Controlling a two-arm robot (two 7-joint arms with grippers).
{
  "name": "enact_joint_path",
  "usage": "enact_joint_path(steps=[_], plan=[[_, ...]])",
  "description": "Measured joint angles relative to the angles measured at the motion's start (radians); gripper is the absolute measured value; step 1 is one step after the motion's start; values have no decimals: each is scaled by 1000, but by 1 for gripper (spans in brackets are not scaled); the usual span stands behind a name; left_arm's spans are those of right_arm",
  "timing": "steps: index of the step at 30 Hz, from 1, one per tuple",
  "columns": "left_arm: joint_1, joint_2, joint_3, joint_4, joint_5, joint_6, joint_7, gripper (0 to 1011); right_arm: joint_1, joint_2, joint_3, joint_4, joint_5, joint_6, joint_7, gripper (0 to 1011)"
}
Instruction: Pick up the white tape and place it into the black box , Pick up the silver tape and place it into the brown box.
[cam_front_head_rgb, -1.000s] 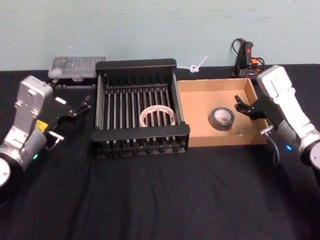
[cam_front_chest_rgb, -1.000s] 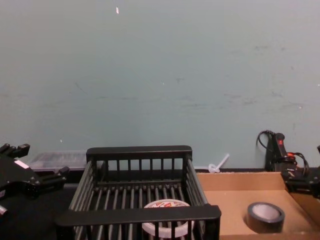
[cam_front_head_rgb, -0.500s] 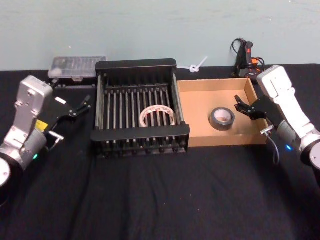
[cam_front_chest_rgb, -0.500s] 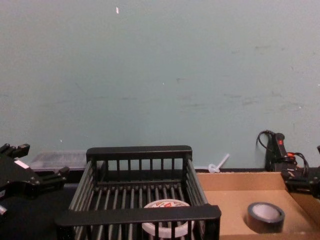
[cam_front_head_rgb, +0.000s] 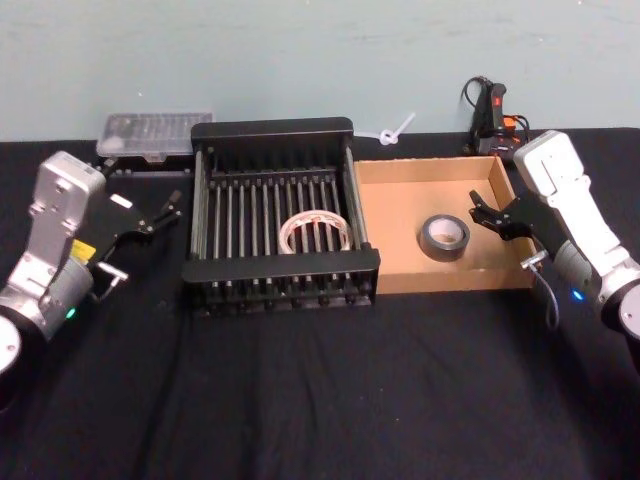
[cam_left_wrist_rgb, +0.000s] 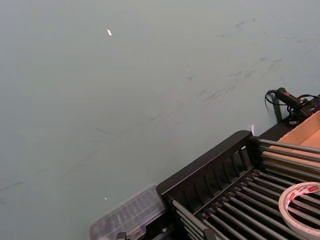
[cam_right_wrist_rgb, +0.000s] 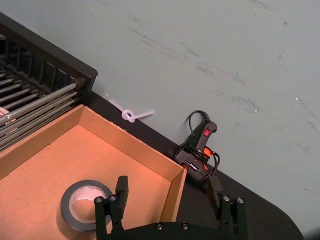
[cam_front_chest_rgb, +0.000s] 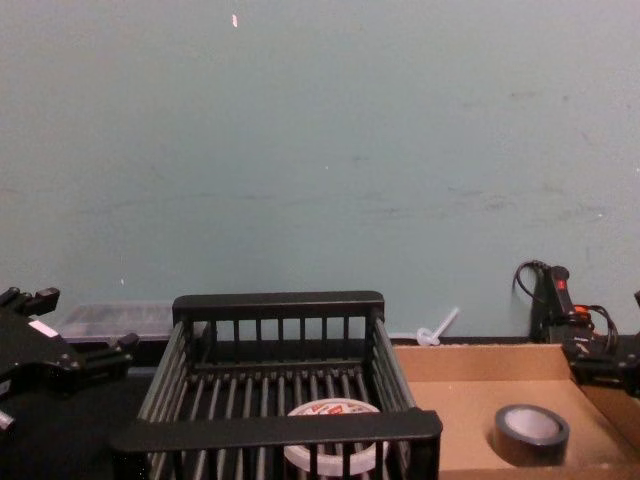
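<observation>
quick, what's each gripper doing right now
Left gripper: open, empty, left of the black box.
Right gripper: open, empty, above the brown box's right wall.

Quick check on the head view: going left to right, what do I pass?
Left hand → black box holding the white tape → brown box holding the silver tape → right hand.

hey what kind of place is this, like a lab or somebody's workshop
Probably a robot test bench in a lab: a black-draped table against a scuffed bare wall, with a black box and a brown box set out, and a glue gun at the back.
</observation>
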Motion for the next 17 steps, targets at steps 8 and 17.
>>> enact_joint_path(steps=[8, 17], plan=[[0, 0, 0, 0, 0, 0, 0, 1001, 0, 0, 0, 0, 0, 0, 0, 1002], [0, 0, 0, 0, 0, 0, 0, 1001, 0, 0, 0, 0, 0, 0, 0, 1002]])
